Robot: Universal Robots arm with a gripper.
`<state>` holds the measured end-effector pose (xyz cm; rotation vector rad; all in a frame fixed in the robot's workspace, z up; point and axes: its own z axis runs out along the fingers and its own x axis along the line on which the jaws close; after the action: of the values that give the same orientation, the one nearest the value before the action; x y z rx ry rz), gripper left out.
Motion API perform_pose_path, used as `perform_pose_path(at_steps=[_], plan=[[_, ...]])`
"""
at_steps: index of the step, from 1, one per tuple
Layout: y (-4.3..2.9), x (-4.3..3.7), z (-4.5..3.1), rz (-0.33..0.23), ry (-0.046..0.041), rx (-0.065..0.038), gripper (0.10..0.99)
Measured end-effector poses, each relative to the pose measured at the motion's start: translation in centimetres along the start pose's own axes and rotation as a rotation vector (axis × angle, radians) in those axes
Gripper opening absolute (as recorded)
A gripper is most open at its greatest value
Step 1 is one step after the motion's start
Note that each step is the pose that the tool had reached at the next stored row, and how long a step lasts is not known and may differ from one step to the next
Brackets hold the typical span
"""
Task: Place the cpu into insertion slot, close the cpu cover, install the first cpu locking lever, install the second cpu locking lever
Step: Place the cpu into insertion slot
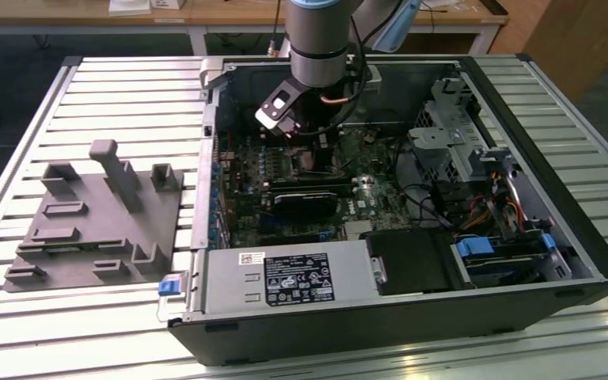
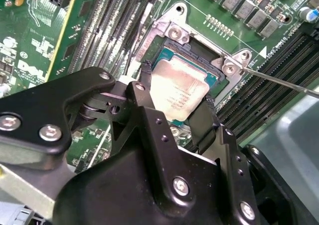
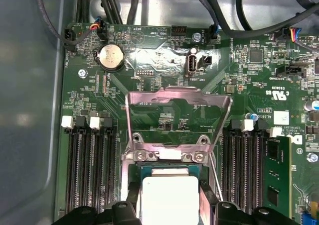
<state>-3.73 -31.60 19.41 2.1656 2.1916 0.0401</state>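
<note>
The black pincer (image 2: pixel 177 99) is clamped on the small silver-grey square cpu (image 3: pixel 169 197) at the dark square insertion slot (image 2: pixel 192 46), while the silvery framed cpu cover (image 3: pixel 144 98) stands open and the thin wire levers (image 2: pixel 279 81) are not yet installed.

The arm (image 1: pixel 321 36) reaches down from above, its grey forearm nearly upright and its wrist (image 1: pixel 320 79) pointing straight down. A black-and-white camera block (image 1: pixel 279 109) sits on the wrist's side, toward the exterior view's left. In the second wrist view the gripper (image 2: pixel 178 93) is low, its two black fingers (image 2: pixel 204 123) pressed against opposite edges of the cpu (image 2: pixel 179 88). The chip lies flat between them, and the linkage arms behind are spread apart.
</note>
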Motion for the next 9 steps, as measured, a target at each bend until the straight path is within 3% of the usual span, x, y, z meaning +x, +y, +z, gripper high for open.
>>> perform_pose_path(at_steps=[9], plan=[[-0.21,-0.1,0.07,-0.024,-0.0008,-0.001,0.545]])
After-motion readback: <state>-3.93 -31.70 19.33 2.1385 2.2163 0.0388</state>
